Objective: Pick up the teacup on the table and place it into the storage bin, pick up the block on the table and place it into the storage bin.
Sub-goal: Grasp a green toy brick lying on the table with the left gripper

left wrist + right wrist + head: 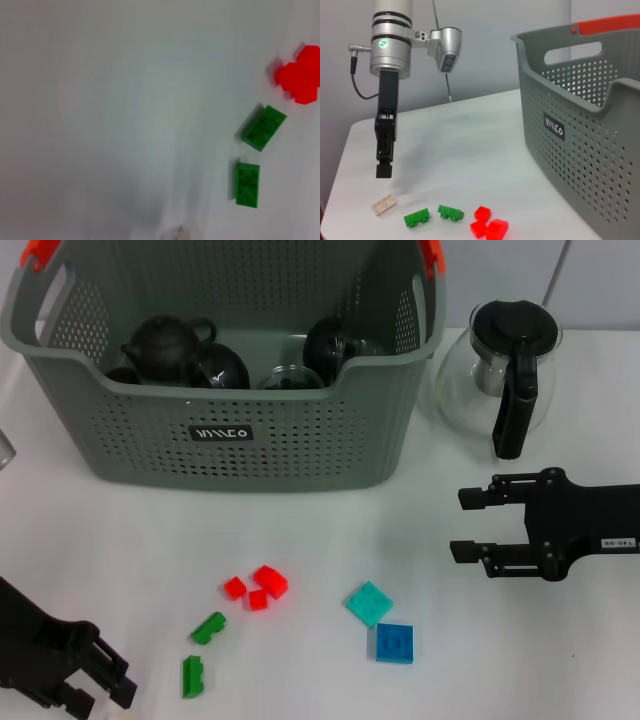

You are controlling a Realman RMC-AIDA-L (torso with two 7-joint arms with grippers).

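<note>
The storage bin (240, 455) is grey, dotted with perforations — orange tips on its handles, a small black label. Black teapots (168, 345) sit inside. Lower in the frame lie red blocks (256, 588), green blocks (200, 650), a teal block (369, 603) and a blue one (395, 643) — all on white table (120, 540).

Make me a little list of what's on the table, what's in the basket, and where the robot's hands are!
storage bin: grey, at the back of the table, dark teapots inside
glass pot: beside the bin, black handle
red blocks: clustered on the table
green blocks: two, near the left gripper
teal block: touching the blue block
beige block: under the left gripper
left gripper: low, front corner
right gripper: open, holding nothing, beside the blocks
</note>
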